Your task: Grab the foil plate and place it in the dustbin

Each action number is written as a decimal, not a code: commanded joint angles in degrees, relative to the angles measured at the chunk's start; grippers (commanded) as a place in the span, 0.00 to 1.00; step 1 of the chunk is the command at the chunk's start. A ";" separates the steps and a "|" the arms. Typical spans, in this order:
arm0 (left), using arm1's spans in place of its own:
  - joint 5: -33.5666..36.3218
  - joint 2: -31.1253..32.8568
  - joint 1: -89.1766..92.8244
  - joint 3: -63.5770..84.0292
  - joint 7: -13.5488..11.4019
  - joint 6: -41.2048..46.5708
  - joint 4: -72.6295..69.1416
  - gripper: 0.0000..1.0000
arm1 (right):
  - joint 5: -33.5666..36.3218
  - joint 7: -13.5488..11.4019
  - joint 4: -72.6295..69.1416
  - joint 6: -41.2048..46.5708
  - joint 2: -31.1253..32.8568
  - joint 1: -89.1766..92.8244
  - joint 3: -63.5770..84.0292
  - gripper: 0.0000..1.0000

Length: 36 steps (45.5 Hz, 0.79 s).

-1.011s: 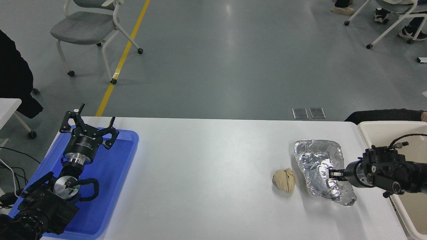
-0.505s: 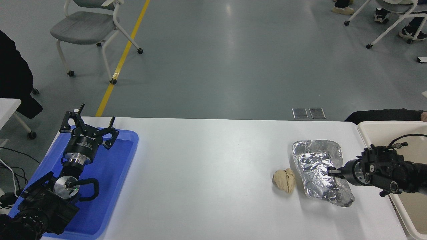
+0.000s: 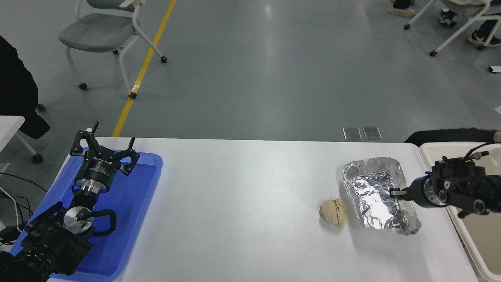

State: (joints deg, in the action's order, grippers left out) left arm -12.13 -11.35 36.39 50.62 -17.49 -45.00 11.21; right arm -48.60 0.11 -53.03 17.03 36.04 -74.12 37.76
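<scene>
- dustbin (image 3: 432, 150): cut by right edge, only left side with far-left corner and part of inside show; right arm covers some of the rim.
- right pincer (image 3: 392, 193): tips sit against foil plate (image 3: 372, 192) right rim; grip too small to tell.
- foil plate: right side partly hidden behind pincer.
- left arm (image 3: 51, 239): lower part cut at bottom-left corner, covers part of blue tray (image 3: 133, 219).
- person at far right: only dark sleeve (image 3: 446, 135) and a bit of the hand show, rest off frame.
- worktop (image 3: 235, 203): near edge cut by bottom.

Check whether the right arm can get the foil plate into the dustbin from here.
Probably yes: the right gripper appears shut on the foil plate, and the dustbin sits open right beside it, nothing between.
</scene>
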 commanded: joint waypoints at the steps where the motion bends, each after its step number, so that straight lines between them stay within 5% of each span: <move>1: 0.00 -0.07 0.00 0.00 0.00 0.00 -0.05 1.00 | 1.49 -0.02 -11.56 6.34 6.06 -20.43 11.71 0.00; 19: 0.00 -0.07 0.00 0.00 0.00 0.00 -0.05 1.00 | 9.05 -0.02 -24.92 16.98 2.63 -58.40 32.63 0.00; 36: 0.00 -0.07 0.00 0.00 0.00 0.00 0.13 1.00 | 11.34 -0.11 -26.07 23.66 -0.09 -68.53 36.33 0.00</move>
State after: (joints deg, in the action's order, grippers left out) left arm -12.12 -11.42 36.39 50.67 -17.49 -45.00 11.23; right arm -38.33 0.02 -77.59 37.13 37.25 -135.59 71.02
